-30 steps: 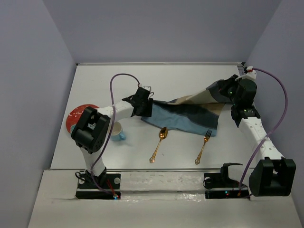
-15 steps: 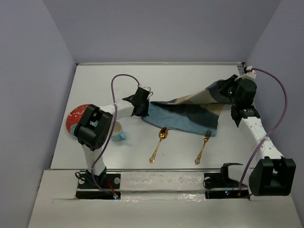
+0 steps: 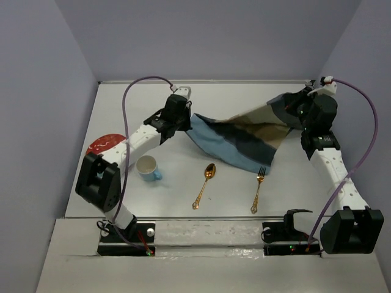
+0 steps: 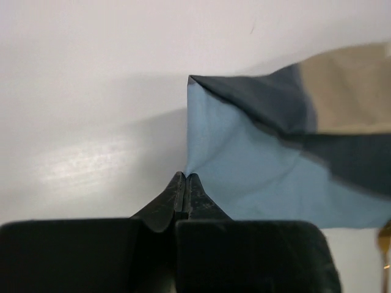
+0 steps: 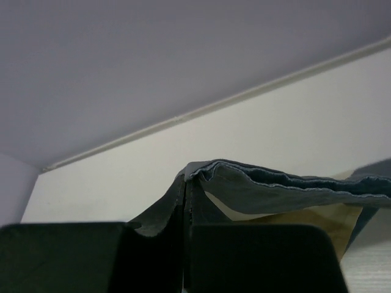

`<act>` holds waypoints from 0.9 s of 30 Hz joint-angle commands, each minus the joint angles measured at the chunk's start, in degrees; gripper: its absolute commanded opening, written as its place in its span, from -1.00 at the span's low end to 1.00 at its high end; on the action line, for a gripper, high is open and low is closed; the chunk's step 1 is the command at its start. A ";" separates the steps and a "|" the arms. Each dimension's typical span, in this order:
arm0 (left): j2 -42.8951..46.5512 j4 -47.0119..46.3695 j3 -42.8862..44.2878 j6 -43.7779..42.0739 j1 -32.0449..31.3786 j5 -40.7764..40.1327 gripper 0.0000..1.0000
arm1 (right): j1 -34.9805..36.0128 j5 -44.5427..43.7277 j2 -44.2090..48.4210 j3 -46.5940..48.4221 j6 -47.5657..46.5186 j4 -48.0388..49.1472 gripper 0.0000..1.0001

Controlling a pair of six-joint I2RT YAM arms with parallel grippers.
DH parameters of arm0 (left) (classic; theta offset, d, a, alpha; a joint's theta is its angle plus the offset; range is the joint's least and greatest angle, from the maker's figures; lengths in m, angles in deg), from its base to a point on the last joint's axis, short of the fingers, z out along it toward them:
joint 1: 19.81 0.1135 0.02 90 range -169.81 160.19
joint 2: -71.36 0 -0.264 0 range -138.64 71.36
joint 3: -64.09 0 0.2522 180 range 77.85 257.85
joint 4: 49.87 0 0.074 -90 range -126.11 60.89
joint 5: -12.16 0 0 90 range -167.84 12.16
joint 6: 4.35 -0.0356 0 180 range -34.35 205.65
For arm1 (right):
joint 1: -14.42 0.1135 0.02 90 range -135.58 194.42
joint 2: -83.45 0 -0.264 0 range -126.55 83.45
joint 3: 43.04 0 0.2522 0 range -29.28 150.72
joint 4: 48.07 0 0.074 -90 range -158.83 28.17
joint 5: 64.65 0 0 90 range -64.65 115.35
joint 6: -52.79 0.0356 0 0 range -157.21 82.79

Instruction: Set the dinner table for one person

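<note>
Left hand (image 4: 185, 177) and right hand (image 5: 185, 181) each pinch a placemat (image 3: 241, 137) corner, fingers closed.

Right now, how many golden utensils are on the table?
2: the spoon near the centre, the fork to its right, at the placemat's edge. The placemat may hide others.

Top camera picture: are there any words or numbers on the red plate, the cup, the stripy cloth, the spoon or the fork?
No text can be read in any view.
red plate: pale marks, too small to tell if they are letters.
cup, stripy cloth, spoon, fork: no writing shows.
</note>
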 commanded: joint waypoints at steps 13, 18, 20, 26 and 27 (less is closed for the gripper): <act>-24.22 17.79 76.00 -8.93 8.85 -8.60 -1.00 | -0.45 6.63 -24.45 48.78 -1.30 2.98 -1.00; -26.47 19.65 95.49 -8.41 12.01 -10.73 -1.00 | -0.45 12.43 -25.96 51.40 -1.91 11.99 -1.00; -26.83 20.97 96.65 -9.01 13.15 -11.41 -1.00 | -0.45 14.46 -25.17 47.81 -2.79 13.27 -1.00; -26.92 26.94 96.03 -9.55 13.42 -10.37 -1.00 | -0.45 13.41 -19.73 31.57 -2.17 13.97 -1.00; -26.39 27.39 96.03 -9.37 13.42 -10.11 -1.00 | -0.45 13.41 -18.24 31.53 -2.26 14.06 -1.00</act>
